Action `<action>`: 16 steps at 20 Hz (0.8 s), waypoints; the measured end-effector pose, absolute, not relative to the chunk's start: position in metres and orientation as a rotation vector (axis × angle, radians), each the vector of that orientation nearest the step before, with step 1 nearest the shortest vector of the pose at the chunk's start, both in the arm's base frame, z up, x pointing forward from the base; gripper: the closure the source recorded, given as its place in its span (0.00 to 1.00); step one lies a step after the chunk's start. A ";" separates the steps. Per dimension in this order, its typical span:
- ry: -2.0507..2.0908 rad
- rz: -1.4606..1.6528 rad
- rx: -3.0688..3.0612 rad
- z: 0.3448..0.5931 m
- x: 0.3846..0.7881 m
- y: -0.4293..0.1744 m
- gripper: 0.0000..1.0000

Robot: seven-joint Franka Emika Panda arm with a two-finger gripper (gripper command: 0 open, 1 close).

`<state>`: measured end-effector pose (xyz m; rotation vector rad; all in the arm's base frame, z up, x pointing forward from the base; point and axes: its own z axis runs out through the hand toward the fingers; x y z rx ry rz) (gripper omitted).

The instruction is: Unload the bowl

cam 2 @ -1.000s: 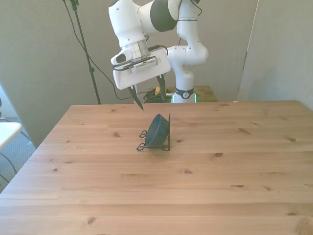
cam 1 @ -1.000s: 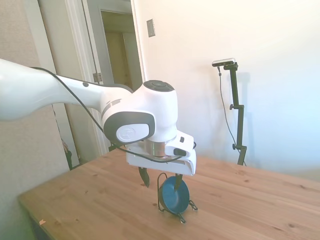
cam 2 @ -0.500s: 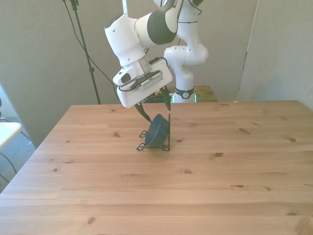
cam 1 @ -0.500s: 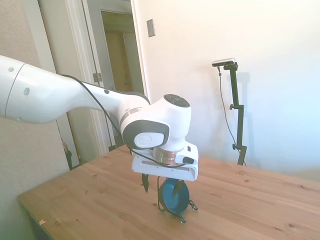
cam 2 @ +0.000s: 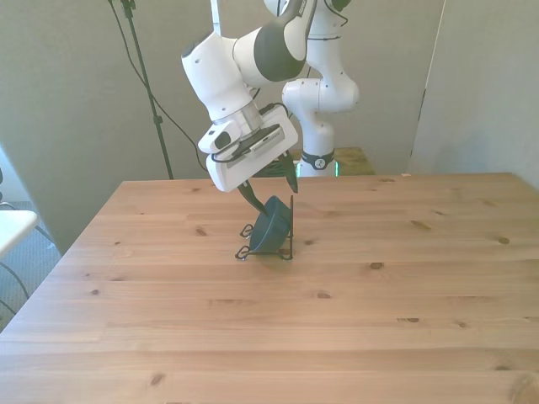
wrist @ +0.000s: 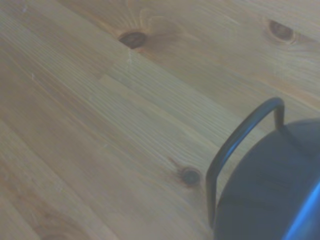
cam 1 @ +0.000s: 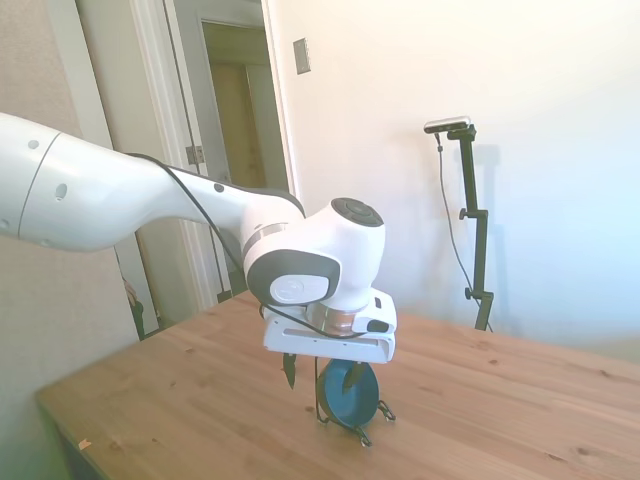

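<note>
While the bowl (cam 2: 269, 225) stands on edge in the wire stand (cam 2: 289, 227) mid-bench (cam 2: 337, 320), the pincer (cam 2: 269, 188), fingers spread, straddles its upper rim; judged light, rigid, smooth, best gripped across that rim.

Teal bowl (cam 2: 269, 225) stands on edge (leaning) in wire stand (cam 2: 289, 240).

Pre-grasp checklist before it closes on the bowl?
1. Gripper open: ok, fingers spread.
2. Bowl seated on edge in the wire stand: ok.
3. Fingers straddling the bowl's rim: cannot tell; in the side view one finger overlaps the bowl, the other sits beside it.
4. Finger clear of the stand's upright wire: cannot tell.
5. Table has free space for set-down: ok.
</note>
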<state>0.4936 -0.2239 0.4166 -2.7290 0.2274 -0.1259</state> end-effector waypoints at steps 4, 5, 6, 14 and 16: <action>0.237 -0.176 -2.713 0.413 0.490 -0.223 1.00; 0.232 -0.195 -2.711 0.412 0.490 -0.223 1.00; 0.228 -0.210 -2.707 0.412 0.489 -0.223 1.00; 0.210 -0.260 -2.661 0.406 0.484 -0.223 1.00; 0.205 -0.267 -2.648 0.405 0.483 -0.223 1.00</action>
